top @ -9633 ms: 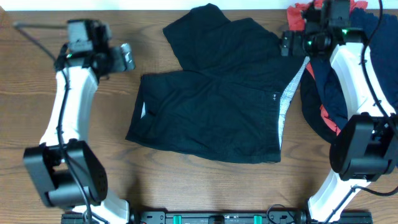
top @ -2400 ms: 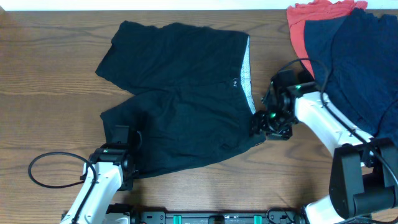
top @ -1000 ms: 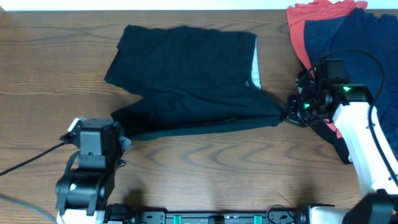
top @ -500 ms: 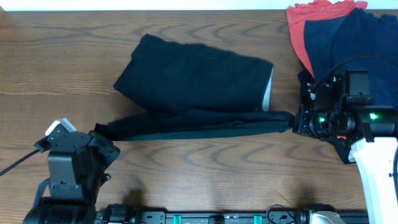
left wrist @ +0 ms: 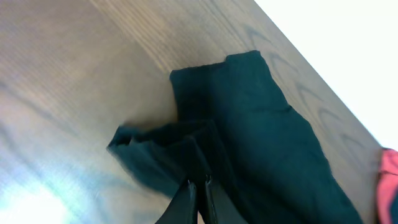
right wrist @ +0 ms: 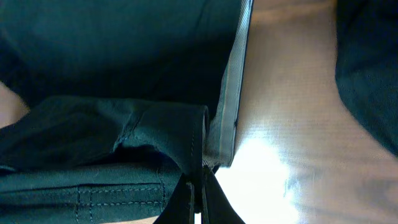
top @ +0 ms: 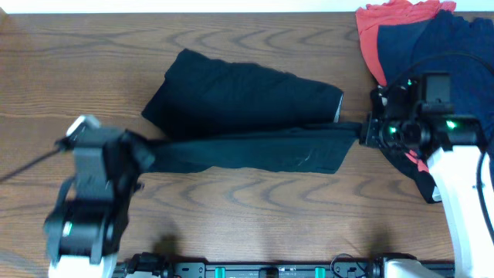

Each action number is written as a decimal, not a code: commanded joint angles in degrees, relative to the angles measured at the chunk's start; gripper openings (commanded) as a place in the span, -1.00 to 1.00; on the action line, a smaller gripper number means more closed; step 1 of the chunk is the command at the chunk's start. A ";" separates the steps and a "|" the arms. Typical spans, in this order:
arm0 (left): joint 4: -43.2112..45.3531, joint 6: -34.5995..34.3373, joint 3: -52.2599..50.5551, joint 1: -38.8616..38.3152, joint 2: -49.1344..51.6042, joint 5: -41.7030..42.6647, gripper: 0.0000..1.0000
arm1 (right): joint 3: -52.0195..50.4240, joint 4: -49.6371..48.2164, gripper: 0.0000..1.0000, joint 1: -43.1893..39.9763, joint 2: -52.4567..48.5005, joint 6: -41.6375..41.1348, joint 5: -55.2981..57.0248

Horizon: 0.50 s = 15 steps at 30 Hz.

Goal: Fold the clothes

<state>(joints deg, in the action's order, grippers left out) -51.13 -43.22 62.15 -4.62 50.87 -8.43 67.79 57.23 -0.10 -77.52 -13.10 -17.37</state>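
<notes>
I have the black shorts (top: 239, 96) in the middle of the table (top: 247, 216), and both arms are on them. The left gripper (top: 145, 151) has its fingers pressed together on a bunched fold at the leg-hem end. On the left wrist view, the left gripper (left wrist: 199, 184) shows dark cloth pinched at the tips. The right gripper (top: 363, 133) is likewise clamped tight on the waist end. Its own camera shows the right gripper (right wrist: 198, 180) closed over a corner of black fabric, right beside the pale mesh lining (right wrist: 231, 93). Between the two grips the near leg (top: 247, 152) is drawn out in a long band running left to right across the table, so its long axis joins one gripper to the other. The rest of the shorts lies flat just beyond that band, on the side away from the robot's base, and touches it along its length. That is what I reckon the next move turns on: the flat half sits straight ahead of both grippers, about equally near to each, so both would carry the band forward together to lay it over. The navy garment (top: 455, 46) and the coral-red garment (top: 376, 35) are heaped at the far right, close behind the right wrist.
</notes>
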 commanded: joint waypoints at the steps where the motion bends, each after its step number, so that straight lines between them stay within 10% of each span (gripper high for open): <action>1: 5.68 5.92 -0.70 1.07 7.65 -10.29 -0.88 | 1.05 -4.33 -0.98 -2.14 -4.04 1.88 12.68; 15: 36.17 11.30 -0.70 1.07 32.94 -10.25 -0.88 | 1.05 -28.52 -0.98 -2.14 -18.60 1.36 12.68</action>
<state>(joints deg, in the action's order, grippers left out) -16.88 -33.74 61.32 -4.99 81.93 -10.70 67.83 30.50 -0.10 -93.91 -11.53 -14.31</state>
